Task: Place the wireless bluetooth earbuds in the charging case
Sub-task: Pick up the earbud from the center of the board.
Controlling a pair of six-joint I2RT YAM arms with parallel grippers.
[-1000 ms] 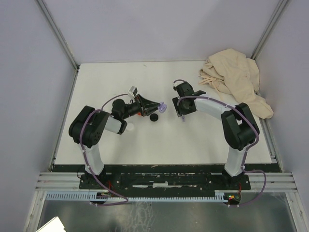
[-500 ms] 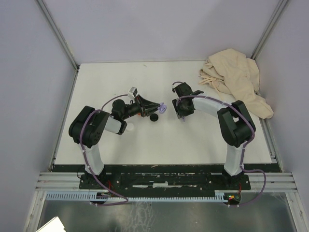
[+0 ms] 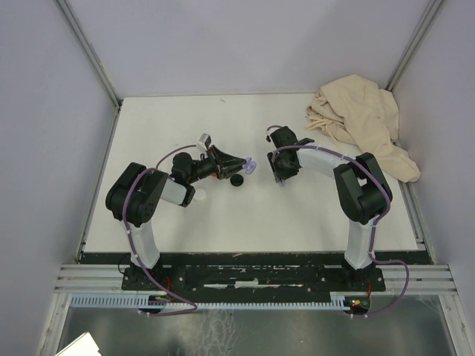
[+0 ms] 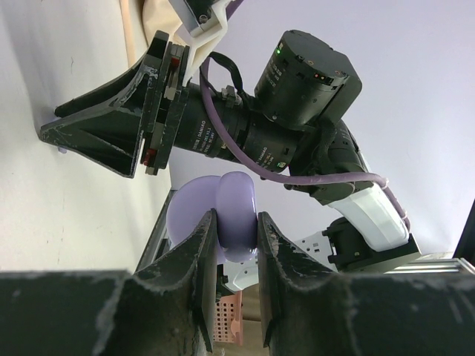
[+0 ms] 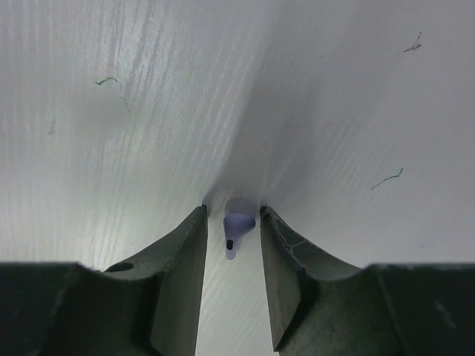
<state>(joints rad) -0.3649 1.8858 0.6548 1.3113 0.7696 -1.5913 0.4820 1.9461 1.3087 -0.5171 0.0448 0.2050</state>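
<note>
Straddling a lavender earbud [image 5: 239, 225], the right claw [image 5: 231, 212] has both finger tips down on the tabletop [image 3: 185, 126], near its middle. The jaws stand narrowly apart with the bud lying flat between them, stem pointing back toward the wrist. I cannot tell from the wrist view whether the pads already press on it or only flank it. Over the last second the claw's tip has stayed on the same spot, and only the right arm's elbow has shifted a little toward the left. By my reading it is settling the grip, and the bud is not yet lifted.

Just to the left, the left claw [image 4: 236, 217] hangs above the tabletop, pressed onto the lavender charging case [image 4: 236, 194] and holding it out toward the right arm; it has not moved. A small black round piece [image 3: 237, 180] lies on the tabletop just below it. A cream cloth [image 3: 364, 119] is heaped in the far right corner. Once the bud is secure, the lift across to the waiting case should be short.
</note>
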